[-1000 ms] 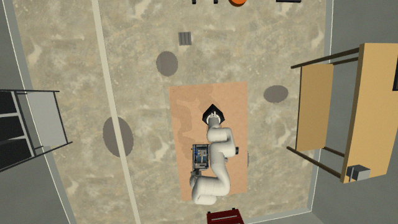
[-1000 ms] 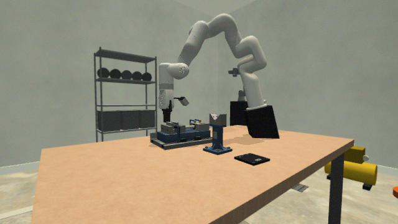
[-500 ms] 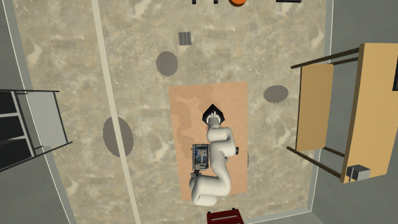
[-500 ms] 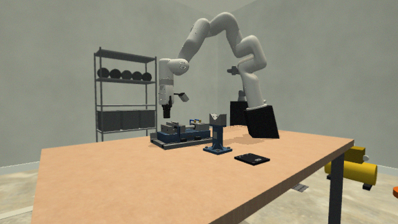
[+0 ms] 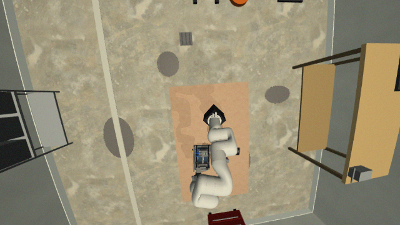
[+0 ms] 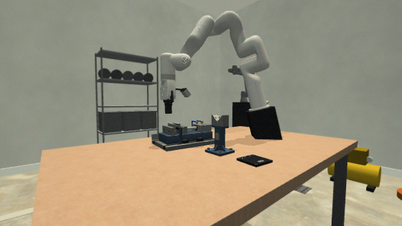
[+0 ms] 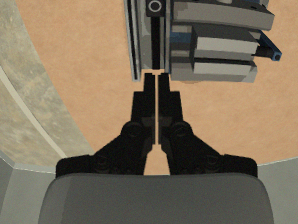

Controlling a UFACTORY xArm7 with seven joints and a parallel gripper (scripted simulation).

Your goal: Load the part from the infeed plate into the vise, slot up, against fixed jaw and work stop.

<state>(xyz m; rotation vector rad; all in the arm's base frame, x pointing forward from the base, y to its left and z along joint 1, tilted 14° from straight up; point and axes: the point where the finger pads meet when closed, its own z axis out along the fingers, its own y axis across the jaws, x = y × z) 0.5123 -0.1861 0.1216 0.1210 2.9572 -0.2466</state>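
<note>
end effector (image 6: 168, 110) closed, empty, hovering above vise (image 6: 182, 135), infeed plate (image 6: 254, 160) w/o block
</note>
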